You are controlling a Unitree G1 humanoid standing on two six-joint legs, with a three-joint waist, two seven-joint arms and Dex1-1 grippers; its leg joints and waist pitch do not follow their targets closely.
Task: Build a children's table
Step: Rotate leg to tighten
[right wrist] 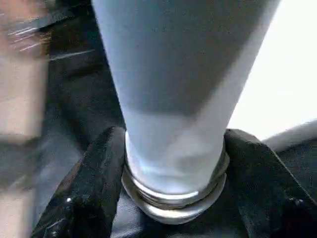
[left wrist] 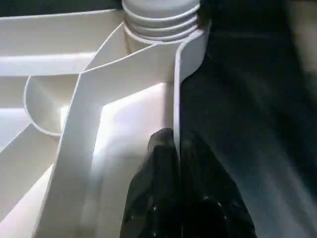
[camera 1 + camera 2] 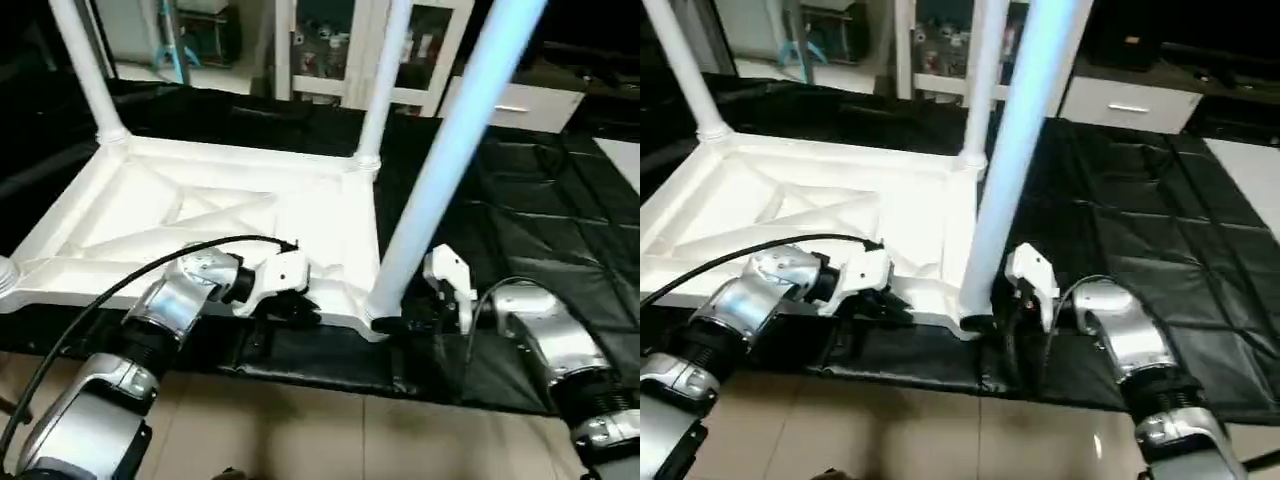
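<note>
Tabletop (image 3: 200, 215): three legs standing.

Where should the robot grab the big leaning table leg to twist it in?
Low down, just above the threads, where the right gripper already straddles the leg with a finger on each side. The tube is round and narrowest there, close to the corner socket, so it is probably easiest to steady and turn.

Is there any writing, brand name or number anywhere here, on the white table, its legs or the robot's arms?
None can be read. The tabletop, the leg in the right gripper and the left gripper show plain surfaces. Items in the cabinet behind are too blurred to tell.
</note>
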